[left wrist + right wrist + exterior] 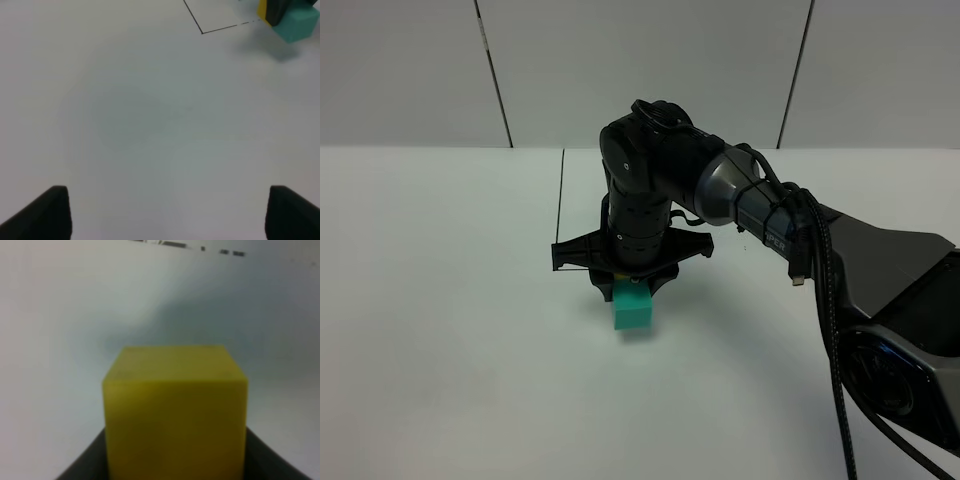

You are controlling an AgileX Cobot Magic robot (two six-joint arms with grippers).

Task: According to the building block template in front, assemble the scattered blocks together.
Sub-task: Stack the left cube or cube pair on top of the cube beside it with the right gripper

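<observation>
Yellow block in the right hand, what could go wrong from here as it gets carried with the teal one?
1. In the overhead view the arm hides the yellow block and part of the teal block, so alignment is hard to judge there; the faces could sit skewed.
2. The teal block is off the table, carried with the yellow one in the right hand; a bump might shift it.
3. The left hand is open and away, so it doesn't brace the teal block.

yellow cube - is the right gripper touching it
Touching. In the right wrist view the yellow cube sits between the right gripper's dark fingers, which press against both lower sides with no gap.
</observation>
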